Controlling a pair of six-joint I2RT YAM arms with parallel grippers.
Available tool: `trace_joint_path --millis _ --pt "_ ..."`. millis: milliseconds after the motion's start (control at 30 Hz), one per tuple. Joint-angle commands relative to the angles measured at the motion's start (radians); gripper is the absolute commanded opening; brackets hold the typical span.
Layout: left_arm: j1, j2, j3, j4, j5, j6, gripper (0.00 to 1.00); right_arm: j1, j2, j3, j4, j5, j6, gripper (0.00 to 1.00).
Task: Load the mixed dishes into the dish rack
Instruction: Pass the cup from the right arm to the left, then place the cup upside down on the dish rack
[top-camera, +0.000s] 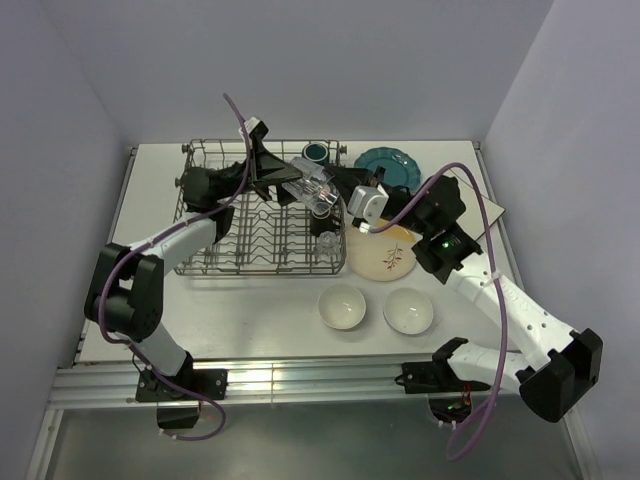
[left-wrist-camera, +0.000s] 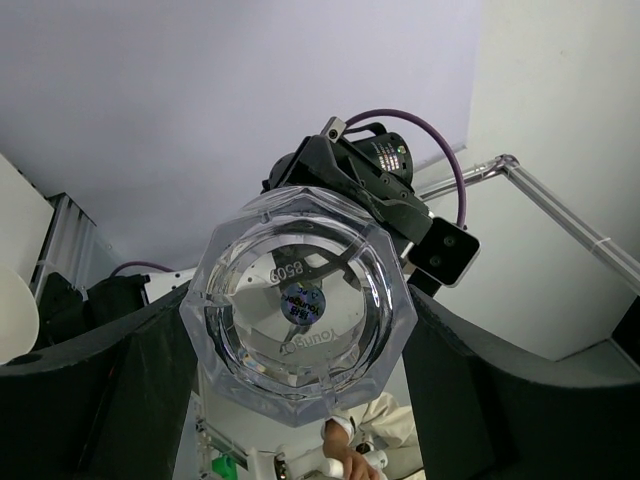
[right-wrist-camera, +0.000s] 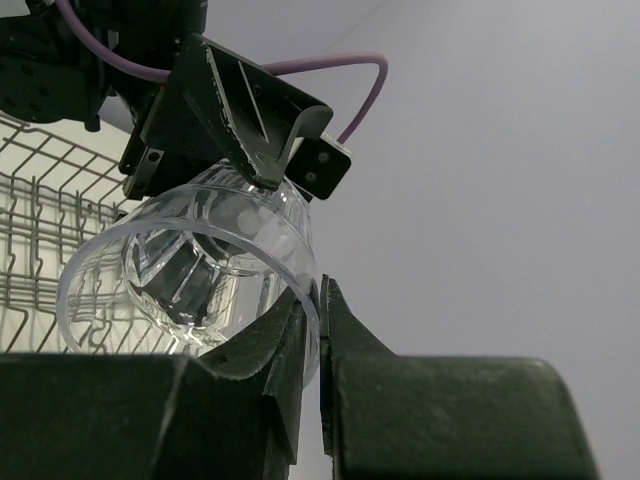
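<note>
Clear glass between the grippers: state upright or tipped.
Tipped: the clear glass lies sideways, its rim pinched by the right gripper.

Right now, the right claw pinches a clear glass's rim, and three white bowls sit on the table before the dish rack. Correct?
Not quite: the top external view shows two white bowls, not three, before the dish rack. The right claw does pinch the clear glass by its rim.

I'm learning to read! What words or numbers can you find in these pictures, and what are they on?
"8509": on the base of the clear glass, left wrist view.
"Youn...": also on that base; its ending is unclear.
Round sticker at the middle of the base: print too small to read.
Small label on the black arm part behind the glass: too blurred to read.
</note>
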Motion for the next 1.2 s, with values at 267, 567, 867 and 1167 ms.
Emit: trace_joint_path --millis 267,567,867,1167 --pt "0.035 -0.013 -0.021 0.265 -0.035 -0.128 0.03 0.017 -0.024 -0.058 0.071 0.038 -0.036 0.27" --pt "0.073 -0.062 -0.051 0.177 -0.020 -0.043 0.00 0.017 -0.043 -0.089 0.076 0.056 -0.024 0.61" --pt "0.147 -0.200 0.095 -1.067 -0.098 0.939 0.00 -0.016 -0.138 -0.117 -0.020 0.134 0.017 0.72" --pt "0.139 -0.171 0.271 -1.696 -0.498 1.363 0.00 -0.088 -0.216 -0.186 -0.103 0.258 0.171 0.75"
